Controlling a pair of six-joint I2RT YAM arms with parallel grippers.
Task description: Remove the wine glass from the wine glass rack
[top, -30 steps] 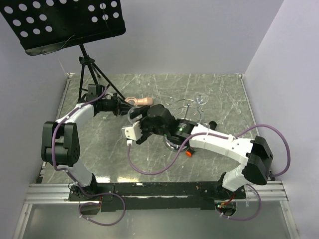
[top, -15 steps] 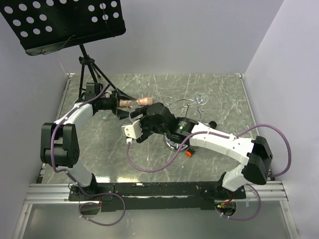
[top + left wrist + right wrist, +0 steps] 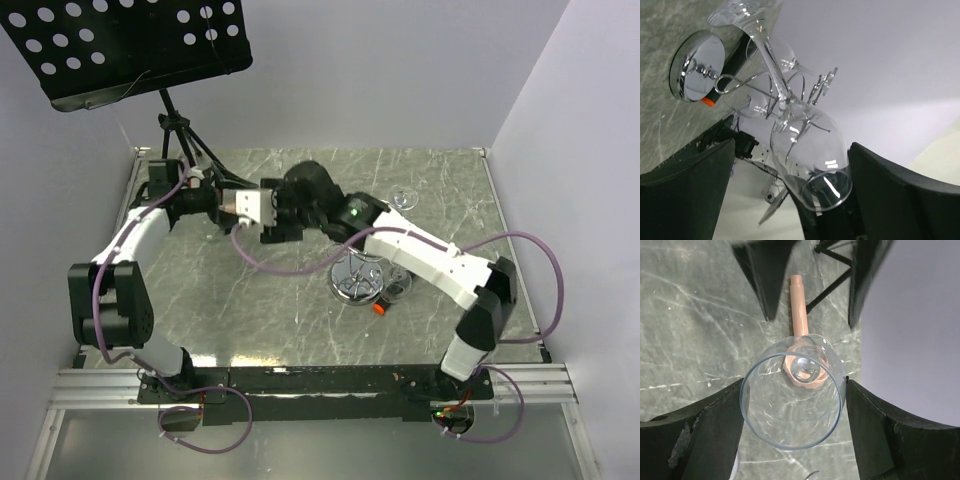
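A clear wine glass (image 3: 792,397) has its bowl between the fingers of my right gripper (image 3: 795,390), and both pads touch its sides, with the rim facing the camera. In the left wrist view the same glass (image 3: 810,165) lies between the wide-apart fingers of my left gripper (image 3: 792,150), close to the right finger and apart from the left one. The two grippers meet at the back left, left gripper (image 3: 222,200) facing right gripper (image 3: 252,207). The wine glass rack (image 3: 357,285) stands mid-table on its chrome disc (image 3: 692,70), with its wire arms (image 3: 805,85) carrying other glasses.
A black music stand (image 3: 130,45) rises at the back left, its tripod legs near the left arm. A peach-coloured tool (image 3: 799,300) lies on the table beyond the glass. An orange-tipped marker (image 3: 382,305) rests by the rack base. Another glass foot (image 3: 403,197) shows behind the rack.
The left gripper has opened wide and drawn back to the left. The right arm has swung toward the back left, bringing its gripper up against the left one.
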